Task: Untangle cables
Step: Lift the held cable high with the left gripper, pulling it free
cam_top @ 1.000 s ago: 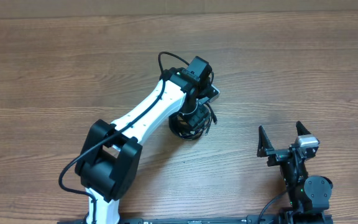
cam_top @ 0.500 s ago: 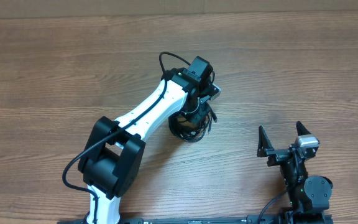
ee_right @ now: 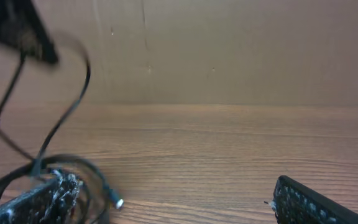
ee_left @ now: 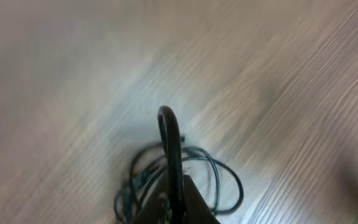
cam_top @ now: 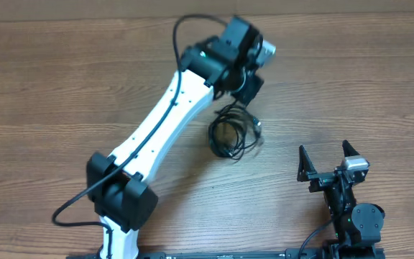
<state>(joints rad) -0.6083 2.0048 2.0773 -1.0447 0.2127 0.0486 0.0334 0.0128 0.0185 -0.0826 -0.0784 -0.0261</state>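
Note:
The cables (cam_top: 230,135) lie as a tangled black bundle on the wooden table, mid-right. One strand rises from the bundle to my left gripper (cam_top: 249,88), which is shut on it above and behind the bundle. In the blurred left wrist view, that cable (ee_left: 169,140) arches up as a loop out of the shut left gripper (ee_left: 179,196), with the remaining coils (ee_left: 222,186) below. My right gripper (cam_top: 329,160) stands open near the front right, away from the bundle. Through the right gripper (ee_right: 173,208) I see the cables (ee_right: 55,165) at left and a small plug end (ee_right: 118,203).
A cardboard wall (ee_right: 229,50) closes the far side of the table. The left arm's own thick black wire (cam_top: 185,29) loops over its wrist. The right arm's base (cam_top: 358,223) sits at the front right edge.
My left gripper closed on a cable strand and rose away from the front edge, pulling the strand up. The bundle, earlier hidden under the gripper, now shows on the table. The right arm stayed still.

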